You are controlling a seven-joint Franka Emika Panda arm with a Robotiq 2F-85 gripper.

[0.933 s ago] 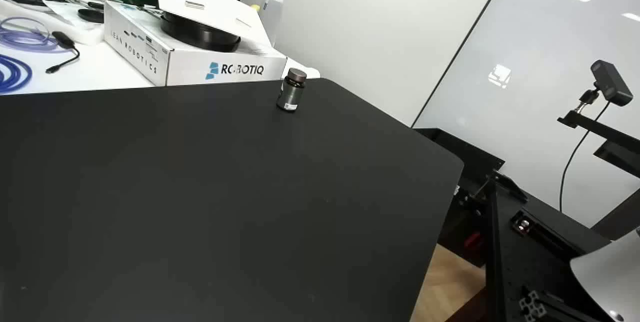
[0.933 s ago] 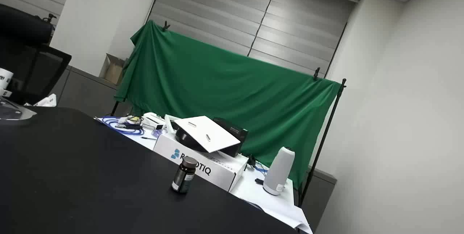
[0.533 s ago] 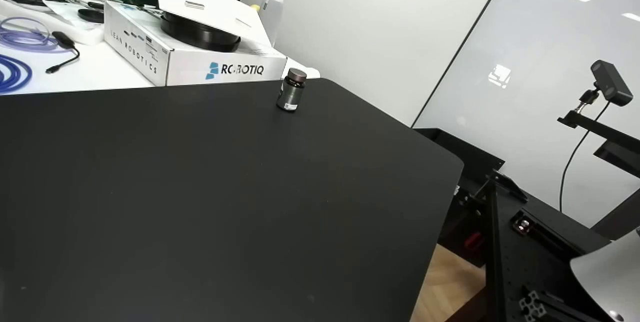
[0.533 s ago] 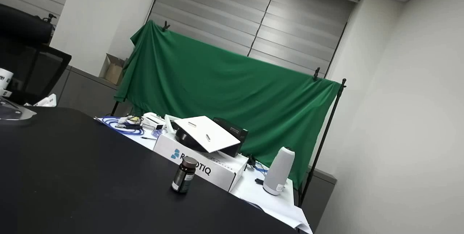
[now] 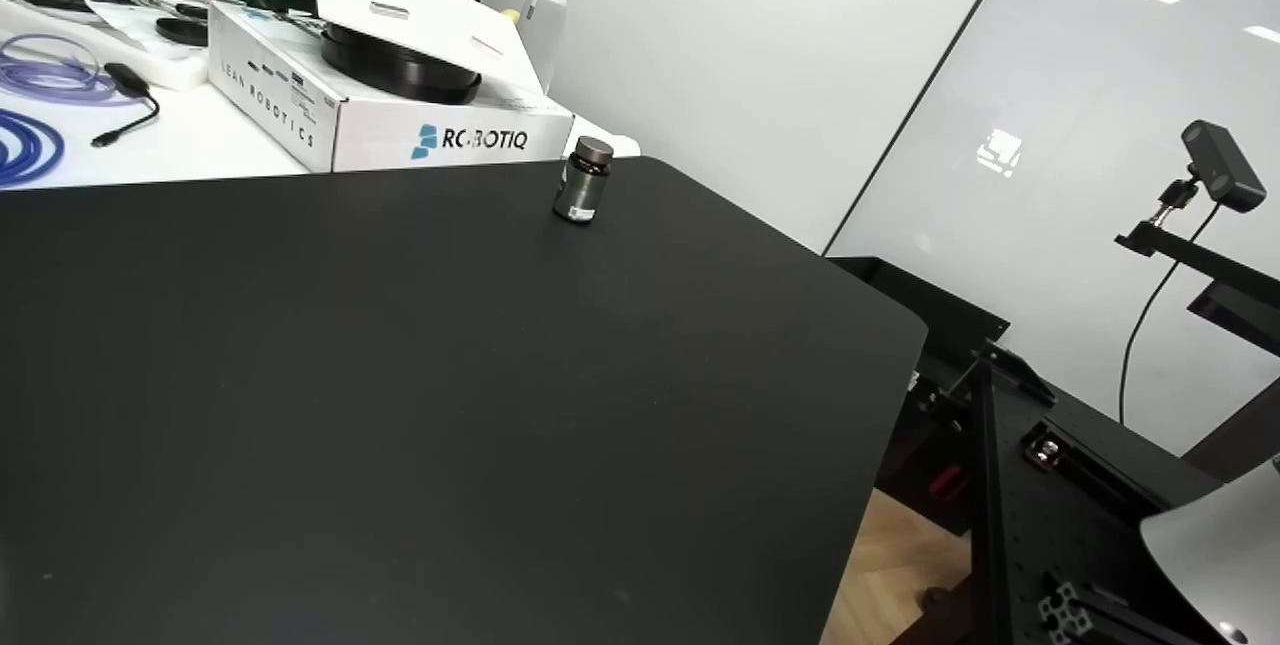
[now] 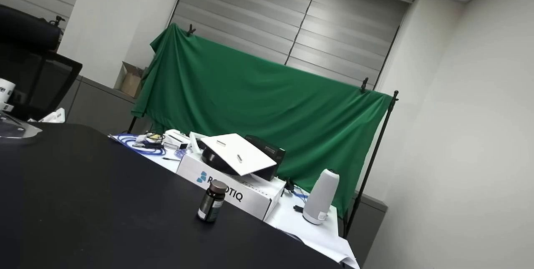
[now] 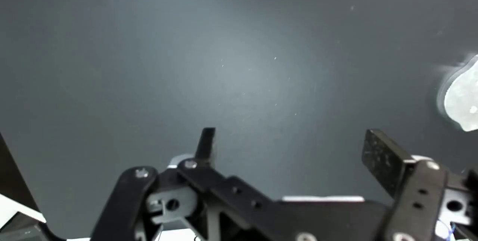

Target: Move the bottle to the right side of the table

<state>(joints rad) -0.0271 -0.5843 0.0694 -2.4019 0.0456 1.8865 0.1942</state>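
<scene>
ok so the little dark bottle (image 5: 581, 189) is standing on the black table (image 5: 450, 375), close to the far edge and near a rounded corner in an exterior view. Just behind it, past the edge on a white surface (image 5: 215, 130), sits a white Robotiq box (image 5: 385, 140) with a round black thing (image 5: 400, 73) on top and a white panel (image 5: 430, 15) tipped at a slant over that. In an exterior view the cap (image 6: 218, 186) blocks part of the box's lettering (image 6: 233, 194). Same surface has coiled blue cord (image 5: 22, 168), a short black cable (image 5: 127, 81) and a tall pale grey gadget (image 6: 320, 198), with a green cloth (image 6: 258, 89) hung up behind the lot. Black chair (image 6: 31, 62) off to the side. The gripper (image 7: 292, 140) hangs in the air above the table, well apart from the bottle, fingers (image 7: 382, 160) spread wide with just black table showing between them, so it's not gripping anything. There's a pale flat piece (image 7: 463, 97) with a wavy edge at the side of the wrist view, partly cut off, can't tell what it is
</scene>
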